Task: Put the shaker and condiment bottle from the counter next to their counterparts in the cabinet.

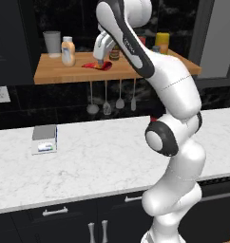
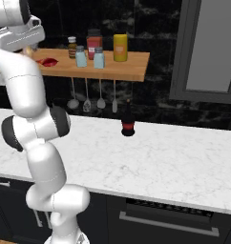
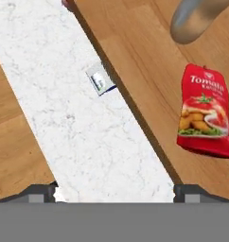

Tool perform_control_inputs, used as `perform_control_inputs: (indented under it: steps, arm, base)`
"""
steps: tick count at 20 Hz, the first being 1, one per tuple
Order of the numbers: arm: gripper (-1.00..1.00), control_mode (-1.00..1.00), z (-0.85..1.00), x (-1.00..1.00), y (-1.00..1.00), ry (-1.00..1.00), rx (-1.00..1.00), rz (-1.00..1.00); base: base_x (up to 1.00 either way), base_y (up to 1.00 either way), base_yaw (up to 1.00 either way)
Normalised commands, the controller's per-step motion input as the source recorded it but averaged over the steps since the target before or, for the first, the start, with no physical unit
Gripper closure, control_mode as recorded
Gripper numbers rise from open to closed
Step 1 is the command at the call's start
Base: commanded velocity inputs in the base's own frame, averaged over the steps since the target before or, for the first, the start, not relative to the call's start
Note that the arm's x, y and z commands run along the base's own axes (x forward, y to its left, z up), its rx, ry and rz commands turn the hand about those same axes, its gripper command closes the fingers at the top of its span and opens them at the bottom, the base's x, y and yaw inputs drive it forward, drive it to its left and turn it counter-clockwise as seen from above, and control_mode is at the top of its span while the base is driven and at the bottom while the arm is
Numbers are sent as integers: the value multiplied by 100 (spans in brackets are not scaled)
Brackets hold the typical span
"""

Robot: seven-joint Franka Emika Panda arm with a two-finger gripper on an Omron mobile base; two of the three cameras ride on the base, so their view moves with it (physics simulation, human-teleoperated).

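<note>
The condiment bottle [image 1: 97, 66] [image 2: 48, 62] [image 3: 204, 113] is a flat red tomato pack with a yellowish picture. It lies on the wooden cabinet shelf [image 1: 64, 76] [image 2: 122, 71] [image 3: 135, 47]. My gripper [image 1: 100, 60] [image 3: 114, 191] hangs open just above it, with nothing between the fingers. In the hand view the pack lies to the right of the fingertips, clear of them. Two alike pale blue shakers [image 2: 80, 56] [image 2: 99, 58] stand side by side further along the shelf. The white marble counter [image 1: 88, 161] [image 2: 174, 162] [image 3: 64, 94] runs below.
On the shelf stand a grey cup [image 1: 52, 43] [image 3: 197, 16], a pale squeeze bottle [image 1: 68, 51], a dark brown bottle [image 2: 72, 46], a red-labelled jar [image 2: 94, 44] and a yellow bottle [image 2: 120, 46]. Utensils [image 1: 107, 97] hang beneath. A small box [image 1: 44, 139] [image 3: 101, 81] and a dark red-banded bottle [image 2: 128, 125] sit on the counter.
</note>
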Motion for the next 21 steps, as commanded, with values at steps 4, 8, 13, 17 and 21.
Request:
perform_control_inputs:
  steps: [4, 8, 13, 17, 21]
  arm:
    - [-100, -100, -25, -100, -40, -4, 2, 0]
    - [-100, -100, -55, -100, -34, -14, 0, 0]
    - [-100, -100, -93, -100, -28, -24, 0, 0]
    - [-100, -100, -100, -100, -41, -24, 1, 0]
    - [-100, -100, -100, -100, -46, -12, 6, 0]
  base:
    - [0, 0, 0]
    - [0, 0, 0]
    - [0, 0, 0]
    - [0, 0, 0]
    - [0, 0, 0]
